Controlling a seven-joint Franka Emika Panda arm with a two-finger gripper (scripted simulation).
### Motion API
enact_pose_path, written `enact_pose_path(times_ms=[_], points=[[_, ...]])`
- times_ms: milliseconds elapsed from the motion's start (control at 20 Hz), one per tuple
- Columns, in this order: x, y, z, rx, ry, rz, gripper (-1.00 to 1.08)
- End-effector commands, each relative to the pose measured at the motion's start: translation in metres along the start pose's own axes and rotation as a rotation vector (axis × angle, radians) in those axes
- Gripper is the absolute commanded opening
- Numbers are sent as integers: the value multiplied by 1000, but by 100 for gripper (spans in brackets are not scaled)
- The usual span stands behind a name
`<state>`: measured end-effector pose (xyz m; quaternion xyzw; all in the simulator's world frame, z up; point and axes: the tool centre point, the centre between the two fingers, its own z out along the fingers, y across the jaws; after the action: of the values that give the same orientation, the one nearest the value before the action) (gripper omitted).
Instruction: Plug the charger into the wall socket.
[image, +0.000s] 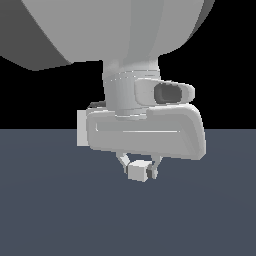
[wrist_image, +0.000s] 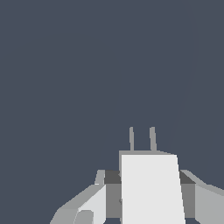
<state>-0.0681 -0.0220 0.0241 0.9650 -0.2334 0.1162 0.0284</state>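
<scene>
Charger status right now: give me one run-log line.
charger: held in claw, off the floor | prongs: two, pointing away from wrist | wall socket: mostly hidden behind hand, slots unseen | plugged: no

Charger between the gripper fingers, directly under the arm's hand at 6 o'clock, wall socket behind the hand at its 9 o'clock edge in the exterior view, floor below.

Hand pointing down, fingers closed in

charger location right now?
The charger is clamped between the gripper fingers, below the hand at the exterior view's centre; in the wrist view its two prongs point away.
</scene>
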Motion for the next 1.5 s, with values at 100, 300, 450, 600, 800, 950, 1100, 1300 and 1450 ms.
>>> enact_pose_path(times_ms=[100,300,450,600,800,950,1100,1300,1450], points=[[11,-16,-10,23,3,-99,-100],[21,-35,-21,50,4,-212,-100],[27,-51,-31,73,5,-305,-100],[31,-67,-41,95,5,-395,-100],[33,-86,-52,121,4,-498,-100],[33,-98,-59,136,3,-560,-100],[33,-106,-64,148,2,-608,-100],[32,-114,-69,160,1,-653,-100],[31,-118,-71,164,0,-670,-100]])
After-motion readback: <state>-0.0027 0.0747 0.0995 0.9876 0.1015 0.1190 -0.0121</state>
